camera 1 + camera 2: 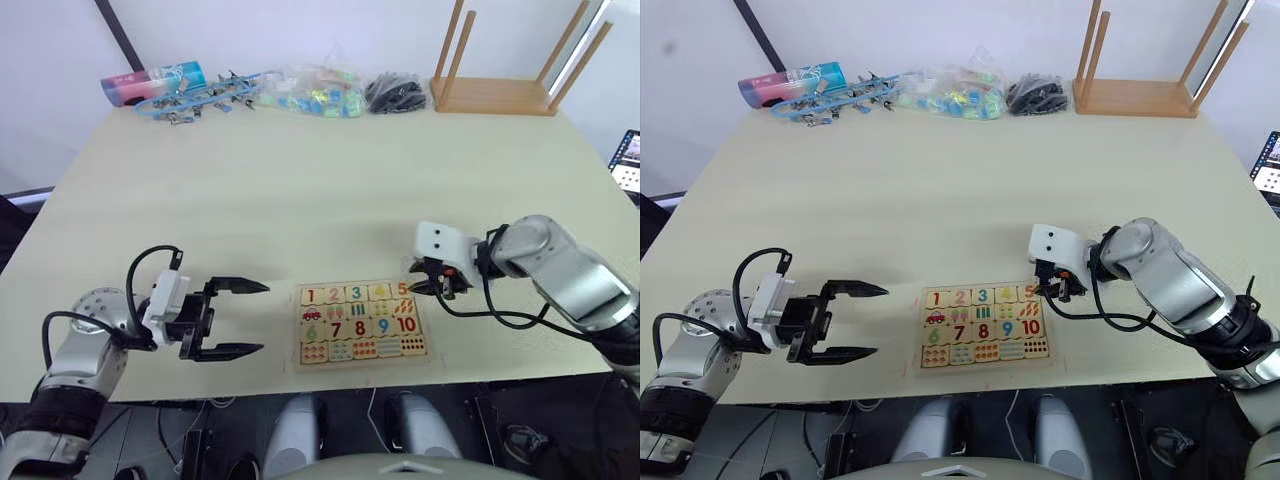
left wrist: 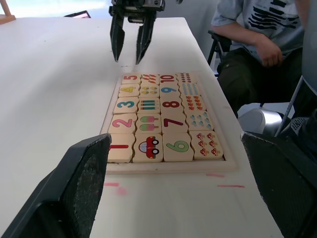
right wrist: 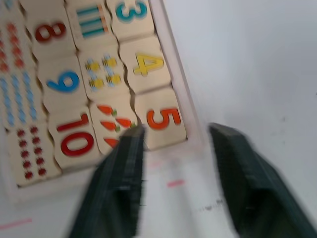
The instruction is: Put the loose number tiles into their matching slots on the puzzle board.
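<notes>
The step in hand appears to be the closing of the right fingers: the right pincer (image 1: 437, 287) hangs at the far right corner of the puzzle board (image 1: 363, 323), its two fingers apart and empty, straddling the corner just beyond the 5 tile (image 3: 162, 120). To finish well, it should probably lift straight up and away from the board without dragging a fingertip across the rim, since a sideways brush could tip the 5 out of its recess; a light press on that tile would be wise only if it sits proud, which cannot be told here. The left pincer (image 1: 228, 318) waits beside the board's left end, fingers wide apart, holding nothing. The board lies flat on the desk (image 1: 300, 190) near its front edge, a pale wooden tray with a raised rim; the number tiles (image 2: 124, 119) 1 to 5 fill the row along its far edge, each apparently seated, with picture tiles, digits 6 to 10 and dot tiles in the rows nearer the robot
</notes>
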Robot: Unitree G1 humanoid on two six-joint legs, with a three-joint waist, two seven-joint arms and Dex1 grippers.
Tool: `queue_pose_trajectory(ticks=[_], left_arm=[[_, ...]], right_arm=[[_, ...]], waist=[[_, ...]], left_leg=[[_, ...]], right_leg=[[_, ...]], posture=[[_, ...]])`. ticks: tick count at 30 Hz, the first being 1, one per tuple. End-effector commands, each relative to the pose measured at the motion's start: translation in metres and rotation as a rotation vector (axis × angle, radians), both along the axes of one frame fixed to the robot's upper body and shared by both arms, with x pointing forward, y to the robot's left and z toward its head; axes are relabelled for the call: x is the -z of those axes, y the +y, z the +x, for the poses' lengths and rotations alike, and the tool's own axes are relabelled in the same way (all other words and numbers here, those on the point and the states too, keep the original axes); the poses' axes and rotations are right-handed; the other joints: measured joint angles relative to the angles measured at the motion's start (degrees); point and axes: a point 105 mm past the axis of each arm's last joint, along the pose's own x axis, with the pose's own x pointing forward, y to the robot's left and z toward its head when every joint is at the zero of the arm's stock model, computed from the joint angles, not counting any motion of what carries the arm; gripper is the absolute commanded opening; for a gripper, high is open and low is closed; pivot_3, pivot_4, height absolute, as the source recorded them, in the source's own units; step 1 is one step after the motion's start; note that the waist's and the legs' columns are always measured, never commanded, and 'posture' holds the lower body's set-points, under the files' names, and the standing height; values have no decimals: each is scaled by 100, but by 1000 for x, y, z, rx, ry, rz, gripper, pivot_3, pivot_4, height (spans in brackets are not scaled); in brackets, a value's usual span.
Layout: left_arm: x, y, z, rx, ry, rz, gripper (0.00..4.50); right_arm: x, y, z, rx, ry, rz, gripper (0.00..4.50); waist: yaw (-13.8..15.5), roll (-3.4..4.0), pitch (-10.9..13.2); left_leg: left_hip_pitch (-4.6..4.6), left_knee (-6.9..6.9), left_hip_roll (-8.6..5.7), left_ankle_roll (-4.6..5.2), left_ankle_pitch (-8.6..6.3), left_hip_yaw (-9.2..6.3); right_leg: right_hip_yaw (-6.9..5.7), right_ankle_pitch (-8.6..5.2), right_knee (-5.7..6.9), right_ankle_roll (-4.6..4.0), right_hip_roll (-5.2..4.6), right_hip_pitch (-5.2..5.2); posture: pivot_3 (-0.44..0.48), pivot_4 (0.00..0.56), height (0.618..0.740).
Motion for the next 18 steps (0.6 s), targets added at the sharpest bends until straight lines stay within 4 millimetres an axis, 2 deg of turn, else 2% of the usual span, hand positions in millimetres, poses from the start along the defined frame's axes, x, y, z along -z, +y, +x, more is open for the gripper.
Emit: queue_pose_trajectory(ticks=[1, 2, 7, 10, 18], left_arm=[[-5, -3, -3, 42, -19, -8, 4500], [-4, -3, -3, 43, -19, -8, 4500], [-5, -4, -3, 48, -21, -10, 4500], [-5, -5, -3, 50, -21, -12, 4500], [-5, -4, -4, 49, -21, -9, 4500]], right_arm=[[-12, -2, 2, -20, -61, 110, 310], [-12, -2, 1, -19, -64, 137, 142], [-2, -2, -2, -5, -42, 356, 142], [9, -8, -2, -4, -50, 374, 142], [22, -15, -1, 7, -45, 453, 142]], waist=[[-2, 1, 0], [0, -2, -1], [13, -10, -2], [11, -10, -1], [7, -11, -1]], left_leg=[[0, 0, 1, 0, 0, 2], [0, 0, 1, 0, 0, 2], [0, -2, -9, 0, 0, 0], [0, -2, -11, 0, 0, 1], [6, -2, -11, 0, 0, 0]], right_leg=[[1, 0, 1, 0, 0, 0], [1, 0, 0, 0, 0, 0], [1, 1, -2, 3, 1, 3], [2, 2, -3, 4, 1, 3], [4, 2, 3, 3, 4, 4]], posture=[[0, 150, 737], [0, 150, 737], [0, 150, 737], [0, 150, 737], [0, 150, 737]])
